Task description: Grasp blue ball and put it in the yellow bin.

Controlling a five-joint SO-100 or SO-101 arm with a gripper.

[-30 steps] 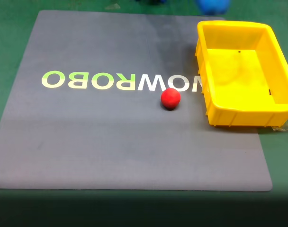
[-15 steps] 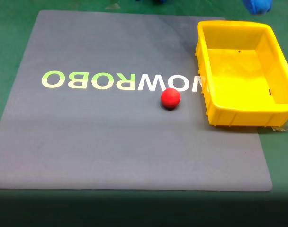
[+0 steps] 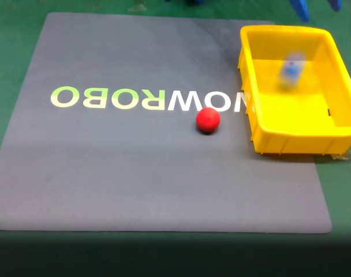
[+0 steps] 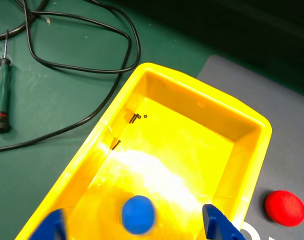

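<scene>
Wrist view: the blue ball (image 4: 138,214) is seen inside the yellow bin (image 4: 157,75), free of the gripper (image 4: 137,229), whose two blue fingertips (image 4: 218,225) are spread apart on either side of it. From the fixed view the ball (image 3: 290,70) appears as a pale blue blur (sharpness is lost) over the bin's far half (image 3: 251,81). A red ball (image 3: 208,120) lies on the grey mat (image 3: 135,167), just left of the bin. Black cables (image 4: 92,65) and a screwdriver (image 4: 2,95) rest on green table (image 4: 52,150).

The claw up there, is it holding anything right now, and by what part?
Nothing is held. The claw is open, and the blue ball sits free between its fingers over the yellow bin, blurred as if falling.
</scene>
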